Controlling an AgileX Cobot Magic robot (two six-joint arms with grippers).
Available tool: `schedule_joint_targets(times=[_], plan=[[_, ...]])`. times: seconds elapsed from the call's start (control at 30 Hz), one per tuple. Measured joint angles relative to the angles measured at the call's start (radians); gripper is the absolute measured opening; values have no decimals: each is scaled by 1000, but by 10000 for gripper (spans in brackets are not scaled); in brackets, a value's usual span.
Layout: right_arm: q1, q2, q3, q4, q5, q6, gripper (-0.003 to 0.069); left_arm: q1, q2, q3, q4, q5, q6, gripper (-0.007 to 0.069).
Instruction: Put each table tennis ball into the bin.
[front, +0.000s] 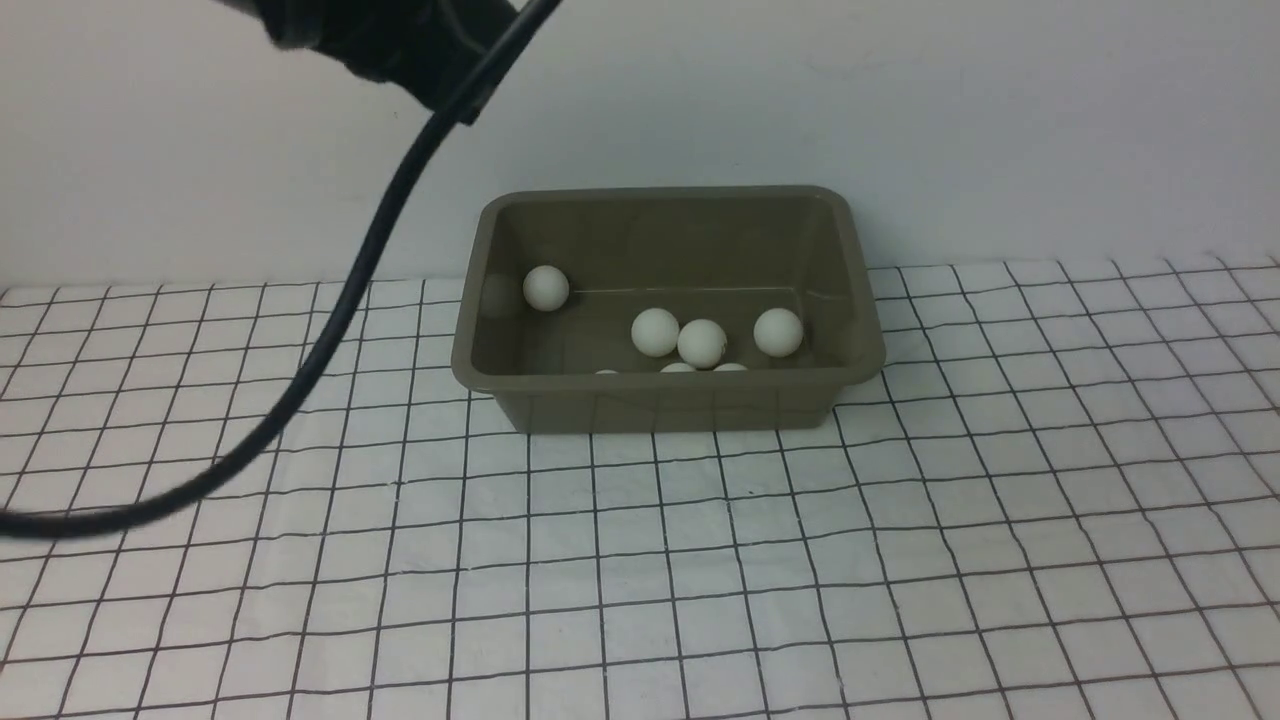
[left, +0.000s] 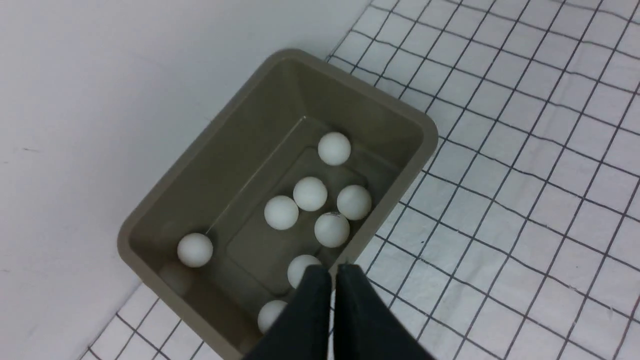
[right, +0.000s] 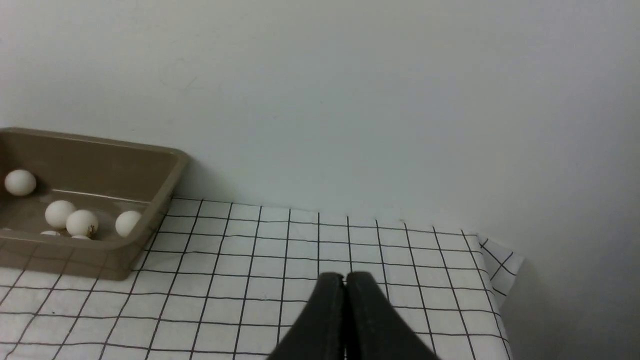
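Balls (left: 310, 194), eight, lie in the bin (left: 150, 210) mid-frame; both claws, left (left: 333, 272) and right (right: 345, 280), pressed together and empty, should simply retreat clear.

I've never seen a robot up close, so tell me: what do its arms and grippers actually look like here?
Mostly black. Each gripper, the left gripper and the right gripper, ends in two flat, matte black fingers that taper to narrow tips, with no markings visible. In the front view only a dark, bulky piece of the left arm shows, with a thick black cable drooping from it. The right arm itself isn't visible.
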Motion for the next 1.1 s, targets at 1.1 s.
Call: schedule_joint_targets(times=[1.1], plan=[[0, -31, 22, -50, 14, 30, -18, 5, -364, 576, -65, -279, -24, -4]])
